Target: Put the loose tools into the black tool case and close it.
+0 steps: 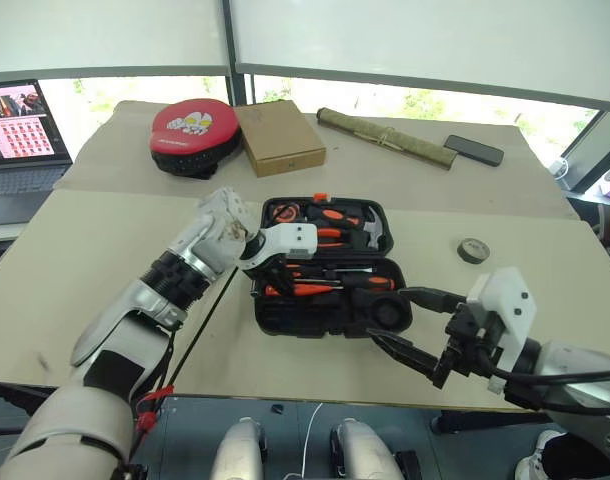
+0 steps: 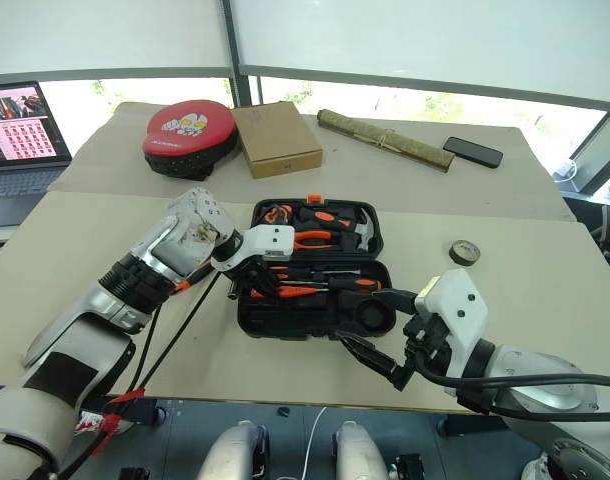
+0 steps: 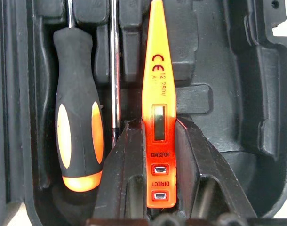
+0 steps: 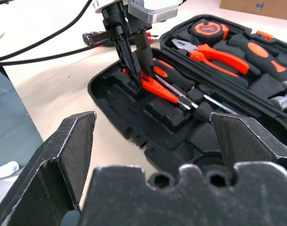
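Left end effector [image 4: 136, 77] clamped on the orange tester pen [image 3: 157, 117], angled down into the near tray of the open black tool case [image 1: 330, 320] to seat it beside a slotted screwdriver [image 3: 77, 136]; right end effector [image 1: 410, 325] spread wide, empty, waiting at the case's near edge.

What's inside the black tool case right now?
In the black tool case: tape measure, pliers, hammer, a black-and-orange screwdriver, and the orange tester in the left hand. The slot beneath is hidden.
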Available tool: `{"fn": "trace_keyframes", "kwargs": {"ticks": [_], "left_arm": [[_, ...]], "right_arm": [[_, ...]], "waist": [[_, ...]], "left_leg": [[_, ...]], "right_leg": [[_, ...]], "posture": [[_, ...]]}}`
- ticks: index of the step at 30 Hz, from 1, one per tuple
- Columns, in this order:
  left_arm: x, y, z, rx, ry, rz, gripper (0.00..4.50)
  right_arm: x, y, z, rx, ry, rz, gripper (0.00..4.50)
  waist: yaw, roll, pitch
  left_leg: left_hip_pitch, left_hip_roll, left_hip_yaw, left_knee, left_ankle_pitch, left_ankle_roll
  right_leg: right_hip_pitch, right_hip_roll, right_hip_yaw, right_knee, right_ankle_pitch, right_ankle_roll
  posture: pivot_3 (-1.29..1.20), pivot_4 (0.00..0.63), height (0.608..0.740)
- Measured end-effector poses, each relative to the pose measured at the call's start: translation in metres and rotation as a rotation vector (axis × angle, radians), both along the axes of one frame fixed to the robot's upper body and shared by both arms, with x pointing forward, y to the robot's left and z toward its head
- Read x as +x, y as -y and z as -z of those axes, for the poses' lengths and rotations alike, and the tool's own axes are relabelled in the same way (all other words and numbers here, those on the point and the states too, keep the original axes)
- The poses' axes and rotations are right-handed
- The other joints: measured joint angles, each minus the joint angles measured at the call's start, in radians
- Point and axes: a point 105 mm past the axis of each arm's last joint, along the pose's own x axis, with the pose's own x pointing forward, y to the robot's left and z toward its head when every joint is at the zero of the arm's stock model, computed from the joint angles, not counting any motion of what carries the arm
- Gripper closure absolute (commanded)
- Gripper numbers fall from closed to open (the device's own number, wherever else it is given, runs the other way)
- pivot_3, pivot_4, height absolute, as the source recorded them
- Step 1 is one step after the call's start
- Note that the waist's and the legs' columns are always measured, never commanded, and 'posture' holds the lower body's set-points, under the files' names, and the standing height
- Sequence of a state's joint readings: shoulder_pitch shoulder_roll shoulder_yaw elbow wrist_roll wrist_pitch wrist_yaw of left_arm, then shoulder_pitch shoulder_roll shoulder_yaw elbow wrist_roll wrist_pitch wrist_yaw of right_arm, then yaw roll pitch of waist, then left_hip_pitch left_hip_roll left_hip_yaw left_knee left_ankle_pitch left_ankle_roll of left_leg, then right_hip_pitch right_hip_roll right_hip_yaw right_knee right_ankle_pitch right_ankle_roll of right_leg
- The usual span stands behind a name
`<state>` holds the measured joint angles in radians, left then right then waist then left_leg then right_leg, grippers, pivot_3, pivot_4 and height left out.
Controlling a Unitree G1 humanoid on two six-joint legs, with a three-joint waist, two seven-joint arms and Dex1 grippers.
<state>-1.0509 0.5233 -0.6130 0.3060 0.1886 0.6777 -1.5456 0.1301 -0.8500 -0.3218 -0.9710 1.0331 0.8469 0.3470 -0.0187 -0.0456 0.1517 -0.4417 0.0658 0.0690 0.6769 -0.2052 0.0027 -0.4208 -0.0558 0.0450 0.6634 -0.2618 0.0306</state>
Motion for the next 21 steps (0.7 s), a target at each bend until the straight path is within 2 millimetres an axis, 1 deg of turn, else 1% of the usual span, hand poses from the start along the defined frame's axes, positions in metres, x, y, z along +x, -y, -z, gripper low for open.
{"fn": "trace_keyframes", "kwargs": {"ticks": [7, 8, 10, 11, 12, 14, 17, 20, 21], "left_arm": [[0.0, -0.001, 0.001, 0.022, 0.028, 0.04, 4.09], [-0.001, -0.001, 0.001, 0.021, 0.029, 0.041, 3.09], [-0.001, -0.002, 0.002, 0.027, 0.029, 0.04, 2.72], [-0.001, -0.004, 0.001, 0.03, 0.03, 0.039, 2.19], [-0.002, -0.005, 0.0, 0.031, 0.028, 0.041, 1.94], [-0.006, -0.01, -0.002, 0.034, 0.004, 0.044, 1.28], [-0.01, -0.015, -0.007, 0.001, -0.037, 0.021, 1.28], [-0.015, -0.018, -0.024, -0.075, -0.037, 0.029, 1.28], [-0.016, -0.019, -0.031, -0.114, -0.032, 0.035, 1.53]], "right_arm": [[0.0, -0.003, 0.004, -0.009, -0.001, -0.011, 0.0], [0.001, -0.002, 0.005, -0.01, 0.001, -0.01, 0.0], [0.002, -0.001, 0.005, -0.009, 0.003, -0.006, 0.0], [0.003, 0.0, 0.005, -0.012, 0.006, 0.001, 0.0], [0.004, 0.001, 0.005, -0.013, 0.008, 0.002, 0.0], [0.004, 0.001, 0.005, -0.01, 0.01, 0.002, 0.0], [0.004, 0.0, 0.005, -0.002, 0.012, 0.003, 0.0], [0.003, 0.001, 0.006, -0.002, 0.006, 0.003, 0.0], [0.003, 0.001, 0.006, -0.002, 0.005, 0.003, 0.0]], "waist": [[0.001, 0.0, 0.0], [0.002, 0.0, 0.0], [0.002, 0.0, 0.0], [0.002, 0.0, 0.0], [0.002, 0.0, 0.0], [0.003, 0.001, 0.0], [0.006, 0.001, 0.0], [0.007, 0.001, 0.0], [0.007, 0.001, 0.0]], "left_leg": [[0.0, 0.0, 0.0, 0.001, 0.0, 0.0], [0.0, 0.0, 0.0, 0.001, 0.0, 0.0], [0.0, 0.0, 0.0, 0.001, 0.0, 0.0], [0.0, 0.0, 0.0, 0.001, 0.0, 0.0], [0.0, 0.0, 0.001, 0.001, 0.0, 0.0], [0.0, 0.0, 0.001, 0.001, 0.0, 0.0], [0.0, 0.0, 0.0, 0.001, 0.0, 0.0], [-0.001, 0.0, 0.0, 0.001, 0.0, 0.0], [-0.001, 0.0, 0.0, 0.001, 0.0, 0.0]], "right_leg": [[0.0, 0.0, 0.0, 0.0, 0.0, 0.0], [0.001, 0.0, 0.0, 0.0, 0.0, 0.0], [0.0, 0.0, 0.0, 0.0, 0.0, 0.0], [0.0, 0.0, 0.0, 0.0, 0.0, 0.0], [0.0, 0.0, 0.0, 0.0, 0.0, 0.0], [0.0, 0.0, 0.0, 0.0, 0.0, 0.0], [0.0, 0.0, 0.0, 0.0, 0.0, 0.0], [0.0, -0.001, 0.0, 0.0, 0.0, 0.0], [0.0, -0.001, -0.001, 0.0, 0.0, 0.0]], "posture": [[0.0, 0.15, 0.74], [0.0, 0.15, 0.74], [0.0, 0.15, 0.74], [0.0, 0.15, 0.74], [0.0, 0.15, 0.74], [0.0, 0.15, 0.74], [0.0, 0.15, 0.74], [0.0, 0.15, 0.74], [0.0, 0.15, 0.74]]}}
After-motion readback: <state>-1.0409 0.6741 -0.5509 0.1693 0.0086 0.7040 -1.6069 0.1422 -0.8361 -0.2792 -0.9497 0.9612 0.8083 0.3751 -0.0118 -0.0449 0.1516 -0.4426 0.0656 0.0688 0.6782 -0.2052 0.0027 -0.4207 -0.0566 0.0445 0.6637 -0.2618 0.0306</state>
